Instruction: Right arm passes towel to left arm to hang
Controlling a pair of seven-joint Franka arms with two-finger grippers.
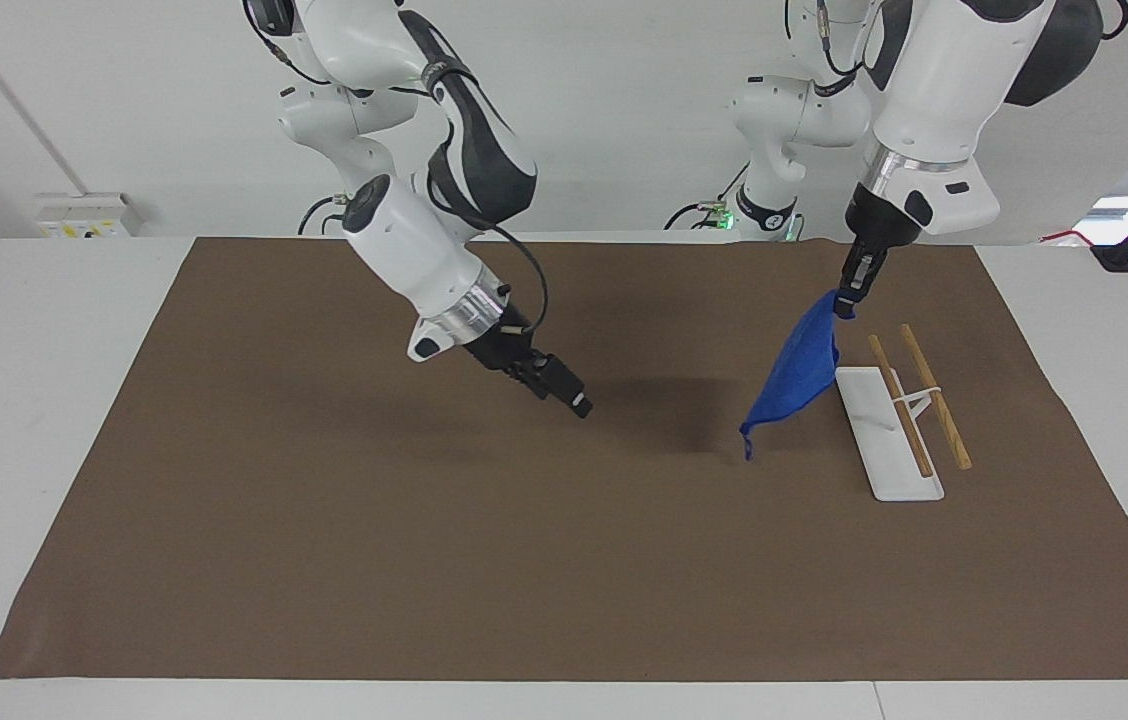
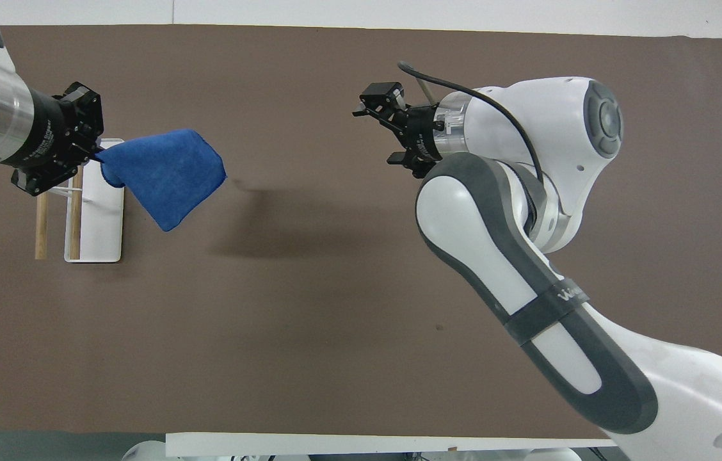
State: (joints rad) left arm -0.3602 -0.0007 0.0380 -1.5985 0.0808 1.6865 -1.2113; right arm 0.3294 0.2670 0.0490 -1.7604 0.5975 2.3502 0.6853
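Towel: the bright royal-blue fuzzy towel (image 1: pixel 796 372) hangs by one corner, beside the white rack with two wooden rails (image 1: pixel 899 415).
Left gripper (image 1: pixel 852 290): above the rack, pinching the towel.
Right gripper (image 1: pixel 576 400): fingers spread, empty, well apart from the rack.

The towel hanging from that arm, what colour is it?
Bright royal blue, plain with no pattern; the towel shows best in the overhead view.

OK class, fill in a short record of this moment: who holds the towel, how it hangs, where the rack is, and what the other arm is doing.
holder: left gripper, shut on one corner of the towel
towel: dangling in the air beside the rack
rack: white base with two wooden bars, at the left arm's end of the mat
right gripper: open, empty, over mid-mat
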